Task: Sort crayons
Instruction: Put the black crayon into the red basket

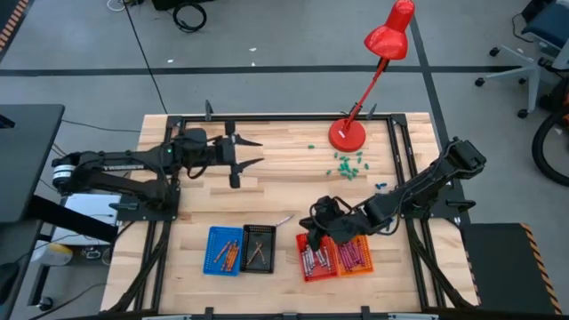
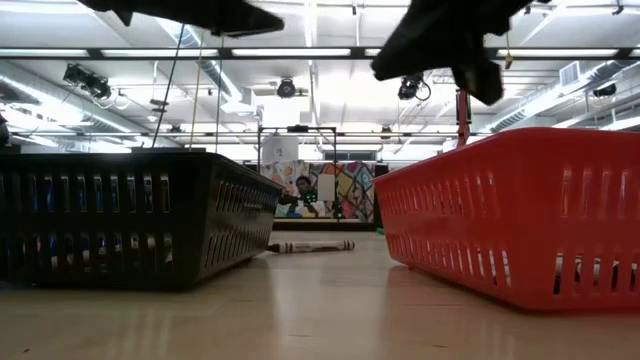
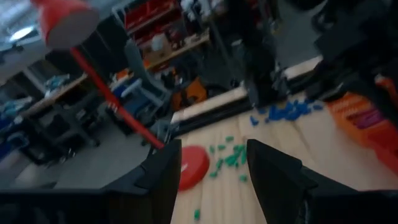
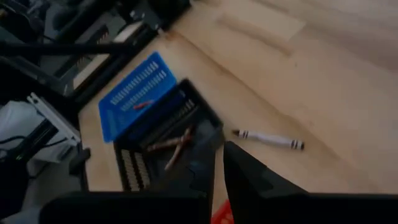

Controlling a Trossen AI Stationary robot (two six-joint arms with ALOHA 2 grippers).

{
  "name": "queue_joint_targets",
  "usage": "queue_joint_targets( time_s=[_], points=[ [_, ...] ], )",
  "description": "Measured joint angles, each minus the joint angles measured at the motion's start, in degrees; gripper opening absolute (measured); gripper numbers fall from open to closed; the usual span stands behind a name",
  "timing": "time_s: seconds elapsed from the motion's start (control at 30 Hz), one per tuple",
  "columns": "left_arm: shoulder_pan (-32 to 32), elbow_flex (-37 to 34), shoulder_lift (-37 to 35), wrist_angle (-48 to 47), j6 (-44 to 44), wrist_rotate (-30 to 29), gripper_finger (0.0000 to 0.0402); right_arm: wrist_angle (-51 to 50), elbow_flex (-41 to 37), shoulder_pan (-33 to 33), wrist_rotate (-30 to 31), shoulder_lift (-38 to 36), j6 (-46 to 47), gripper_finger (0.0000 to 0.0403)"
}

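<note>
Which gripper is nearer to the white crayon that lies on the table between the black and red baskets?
Right. The right gripper hovers just beside the white crayon; the left gripper is far off, near the table's far side.

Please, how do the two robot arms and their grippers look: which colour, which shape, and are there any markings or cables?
Both arms are black and jointed. The left arm has a white band at its base end and small pale lettering along the link. The left gripper ends in two thin, pointed dark fingers. The right arm is all black and blocky; the right gripper has the same dark tapered fingers. Loose black cables show on them.
</note>
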Motion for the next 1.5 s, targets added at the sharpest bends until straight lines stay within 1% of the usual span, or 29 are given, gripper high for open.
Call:
queue_joint_targets(
  time_s=[0.1, 0.27, 0.43, 0.47, 0.6, 0.7, 0.8, 0.97, 1.07, 1.13, 1.23, 1.33, 1.43, 1.5],
  points=[
    [1.8, 0.0, -1.9, -3.8, -0.3, 0.0, 0.0193, -1.5, 0.0, 0.4, -2.2, 0.0, 1.6, 0.0039],
    [3.9, 0.0, -2.0, -4.0, -0.4, 0.2, 0.0193, -5.3, 0.0, -2.4, -7.2, 0.0, -3.6, 0.0039],
    [4.6, 0.0, -1.6, -3.6, -1.4, 0.2, 0.0193, -6.2, 0.0, -5.8, -11.0, 0.0, -9.6, 0.0040],
    [4.6, 0.0, -1.6, -3.6, -1.8, 0.7, 0.0193, -6.3, 0.0, -6.3, -11.6, 0.0, -10.7, 0.0040],
    [4.6, 0.0, -1.6, -4.5, -2.6, 6.8, 0.0193, -6.2, 0.0, -7.7, -12.3, 0.0, -14.9, 0.0040],
    [4.5, 0.0, -1.6, -5.8, -3.5, 9.9, 0.0193, -5.6, 0.0, -8.8, -14.5, 0.0, -17.4, 0.0040],
    [4.6, 0.0, -1.6, -7.4, -4.8, 10.2, 0.0193, -4.7, 0.0, -9.9, -16.1, 0.0, -20.5, 0.0040],
    [4.6, 0.0, -1.6, -8.6, -7.2, 10.2, 0.0193, -4.3, 0.0, -11.3, -16.2, 0.2, -25.1, 0.0040],
    [4.6, 0.0, -1.6, -9.0, -9.2, 10.2, 0.0193, -4.0, 1.4, -11.7, -16.5, 3.0, -28.1, 0.0040],
    [4.5, 0.0, -1.6, -9.2, -10.0, 10.1, 0.0193, -4.3, 4.4, -11.9, -17.3, 6.8, -30.9, 0.0040],
    [4.5, 0.0, -1.6, -10.8, -11.0, 10.1, 0.0193, -7.9, 9.7, -12.3, -18.0, 12.2, -35.4, 0.0040],
    [4.4, 0.0, -1.6, -13.7, -11.5, 10.1, 0.0193, -9.5, 14.3, -12.9, -18.9, 16.0, -42.5, 0.0042],
    [4.2, 0.0, -1.8, -17.3, -11.5, 10.1, 0.0193, -10.1, 16.5, -13.7, -21.2, 18.4, -50.1, 0.0053],
    [4.1, 0.0, -1.8, -18.8, -11.5, 10.1, 0.0193, -10.2, 16.9, -14.6, -23.9, 19.3, -53.5, 0.0066]
  ],
)
